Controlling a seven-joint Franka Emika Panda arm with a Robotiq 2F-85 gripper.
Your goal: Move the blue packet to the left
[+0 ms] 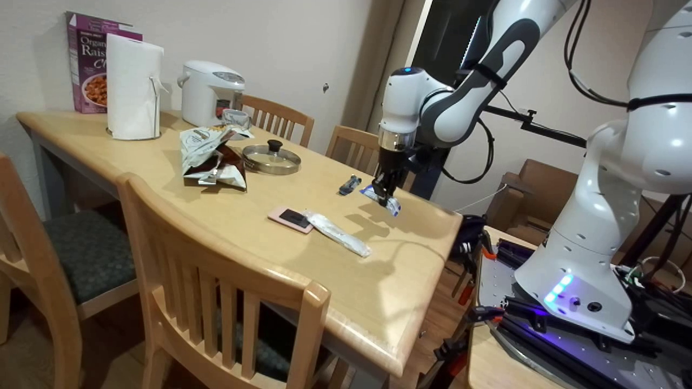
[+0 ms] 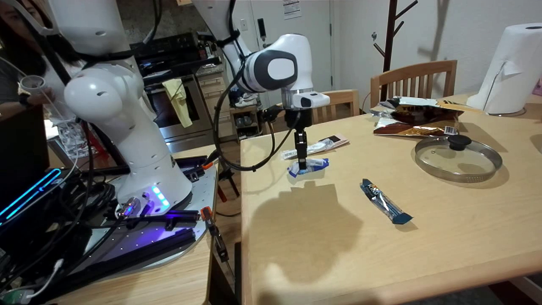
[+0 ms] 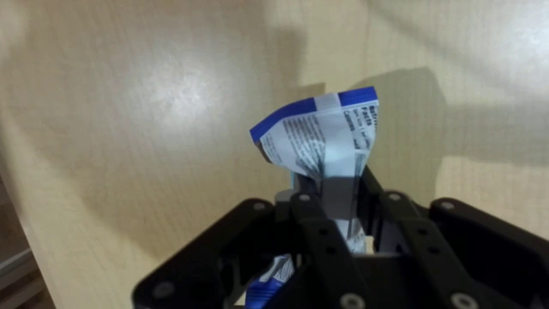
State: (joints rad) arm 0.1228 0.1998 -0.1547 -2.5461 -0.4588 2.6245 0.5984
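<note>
The blue packet (image 3: 328,133), white with printed text and blue ends, is pinched at its middle by my gripper (image 3: 332,186), whose jaws are shut on it. The wrist view shows one end sticking out ahead of the fingers and the other partly hidden behind the linkage. In both exterior views the packet (image 1: 393,206) hangs above the tabletop, its ends spreading to either side of the gripper (image 2: 302,167). A shadow lies on the wood beneath, apart from the packet (image 2: 316,164).
A dark teal wrapped bar (image 2: 385,202) lies on the table nearby. A long white sleeve (image 1: 338,234) touches a pink-and-black flat item (image 1: 292,219). Farther off stand a glass lid (image 1: 272,159), a crumpled snack bag (image 1: 211,156), paper towels (image 1: 134,89) and a water boiler (image 1: 208,94). Chairs flank the table.
</note>
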